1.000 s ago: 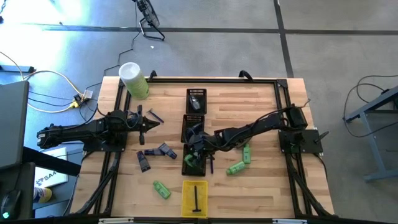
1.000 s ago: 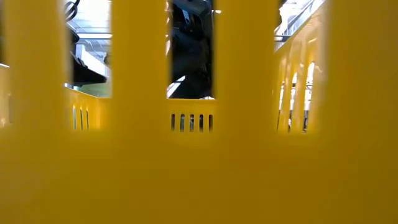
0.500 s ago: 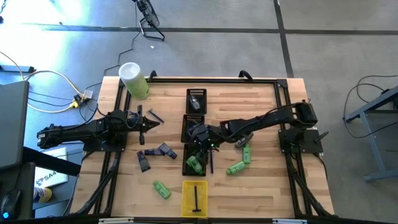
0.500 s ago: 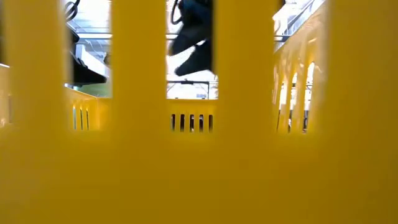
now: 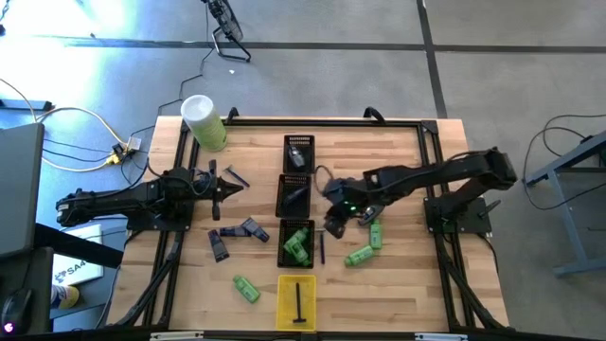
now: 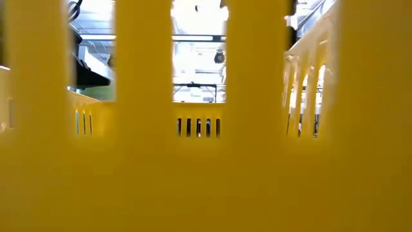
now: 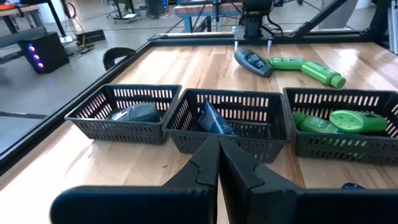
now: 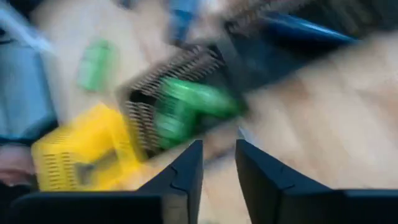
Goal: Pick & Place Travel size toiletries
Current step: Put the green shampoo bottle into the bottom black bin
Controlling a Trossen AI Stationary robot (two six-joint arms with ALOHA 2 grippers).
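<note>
In the high view my right gripper (image 5: 332, 224) hangs open above the table, just right of the near black tray (image 5: 296, 244), which holds green bottles (image 8: 189, 107). More green bottles (image 5: 366, 245) lie right of that tray, and one (image 5: 246, 289) lies toward the near left. Purple-grey tubes (image 5: 237, 235) lie left of the trays. A thin dark stick (image 5: 322, 248) lies beside the near black tray. My left gripper (image 7: 219, 152) is shut, empty and still at the table's left, facing the row of black trays.
The middle black tray (image 7: 227, 118) holds a blue tube and the far one (image 7: 124, 112) a grey oval piece. A yellow tray (image 5: 296, 301) with a dark stick stands at the near edge and fills the low view. A pale-green cylinder (image 5: 203, 121) stands at the far left corner.
My right gripper has risen out of the near black tray and drawn back toward the table's right, with the arm folding up toward its base. The green bottles in that tray now show uncovered. The gripper has also left the gap in the low view.
</note>
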